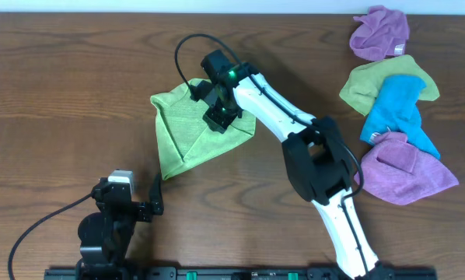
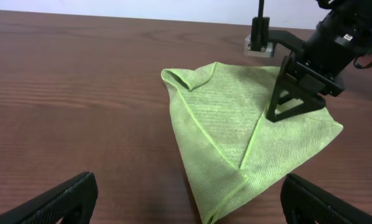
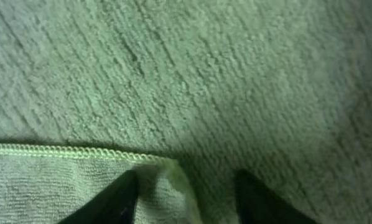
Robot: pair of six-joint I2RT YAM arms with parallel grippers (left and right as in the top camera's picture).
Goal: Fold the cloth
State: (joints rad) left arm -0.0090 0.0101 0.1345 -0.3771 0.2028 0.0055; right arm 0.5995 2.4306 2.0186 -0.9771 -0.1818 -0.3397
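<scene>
Item one: lime-green cloth (image 1: pixel 197 132), lying on the table (image 1: pixel 61 93) just off centre toward 9 o'clock in the overhead view. We see it folded into a rough triangle, its point toward 7 o'clock. A stitched hem runs along the folded layers.

Item two: right gripper (image 1: pixel 222 117), set down on the cloth's 2 o'clock part. Its fingers stand partly apart with a hemmed corner of the cloth between them. We see a gap beside that corner, so nothing is clamped.

Item three: left gripper (image 1: pixel 127 193), at 7 o'clock from the cloth, clear of it, fingers spread wide and holding nothing.

Item four: four other rags at 2 to 3 o'clock, well apart from the cloth: purple rag (image 1: pixel 380 33), olive rag (image 1: pixel 363 87), blue rag (image 1: pixel 400 113), second purple rag (image 1: pixel 410 169).
</scene>
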